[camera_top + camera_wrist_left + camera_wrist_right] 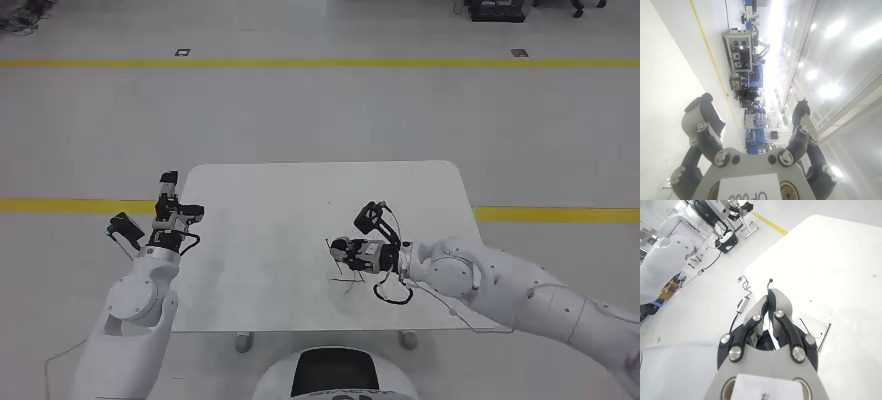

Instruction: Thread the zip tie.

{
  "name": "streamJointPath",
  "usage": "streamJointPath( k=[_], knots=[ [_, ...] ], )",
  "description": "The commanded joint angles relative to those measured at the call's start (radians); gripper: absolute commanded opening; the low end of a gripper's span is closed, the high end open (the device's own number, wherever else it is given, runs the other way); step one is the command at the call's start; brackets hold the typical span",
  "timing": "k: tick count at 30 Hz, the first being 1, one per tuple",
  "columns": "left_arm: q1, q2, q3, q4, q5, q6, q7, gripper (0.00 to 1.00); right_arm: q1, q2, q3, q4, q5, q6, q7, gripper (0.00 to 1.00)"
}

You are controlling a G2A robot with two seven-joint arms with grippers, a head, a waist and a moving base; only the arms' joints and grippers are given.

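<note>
The right gripper (769, 294) is pressed together on a black zip tie (770, 280), which is clamped between the pads (773, 302). The tie's head pokes out just past the fingertips and its tail trails back toward the wrist. In the top view this gripper (342, 248) hovers over the near half of the white table (290, 200), about mid-width. Near it on the table lies a clear sheet (815, 326) (possibly a bag) with spare ties (804, 325) on it. The left gripper (753, 100) is well apart at the table's left edge, fingers spread wide, holding nothing and pointing level out into the room.
</note>
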Motion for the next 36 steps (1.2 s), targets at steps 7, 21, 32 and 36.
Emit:
streamJointPath(
  k=[7,21,32,36],
  knots=[
    [0.0,0.0,0.0,0.0,0.0,0.0,0.0,1.0,-0.07,0.013,0.072,-0.038,0.213,0.0,-0.002,0.0],
    [0.0,0.0,0.0,0.0,0.0,0.0,0.0,1.0,-0.264,-0.025,0.402,-0.007,0.524,0.0,0.358,0.0],
    [0.0,0.0,0.0,0.0,0.0,0.0,0.0,1.0,-0.449,-0.207,0.818,0.149,0.756,0.0,0.905,0.0],
    [0.0,0.0,0.0,0.0,0.0,0.0,0.0,1.0,-0.48,-0.3,0.935,0.238,0.822,0.0,1.103,0.0]
  ],
)
